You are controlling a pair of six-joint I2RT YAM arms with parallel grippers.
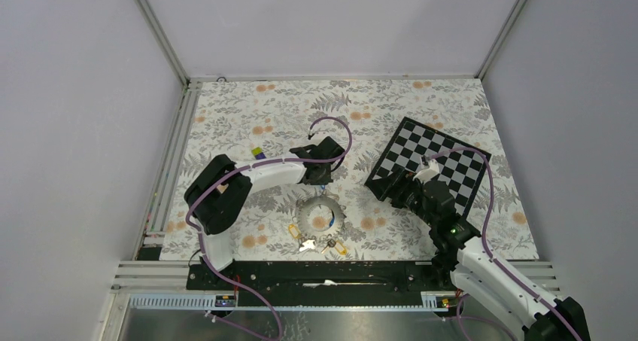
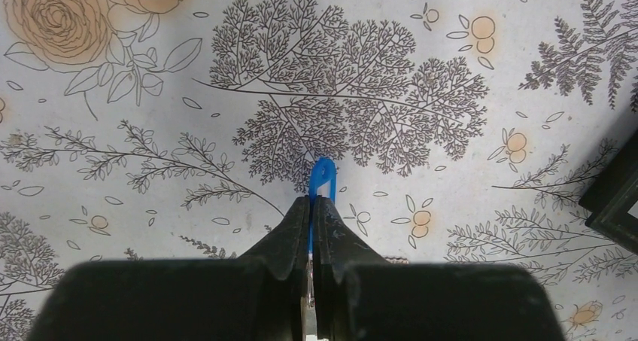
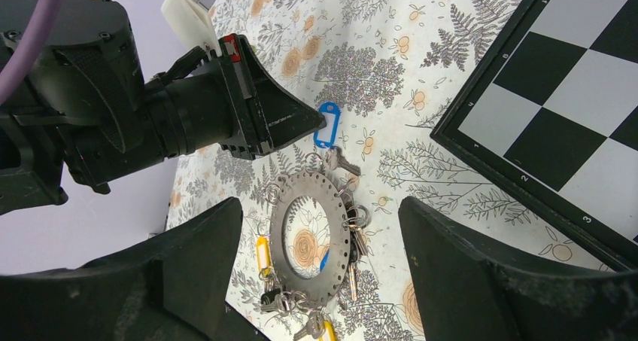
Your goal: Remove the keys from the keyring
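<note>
Between the pressed-together fingers of the left gripper point(image 2: 314, 202) most of the blue tag point(image 2: 322, 177) is hidden, only its looped tip being seen. From above, the keys point(image 1: 307, 245) strung along the near side of the keyring point(image 1: 307, 217) are rendered too small to be counted or told apart. In the right wrist view the keys at the keyring's near edge are cut by the bottom border, and the chessboard point(image 3: 557, 92) right of the keyring is cropped by the top and right borders.

The black rim of the chessboard point(image 3: 527, 181) bears small digits 1, 2, 3.
</note>
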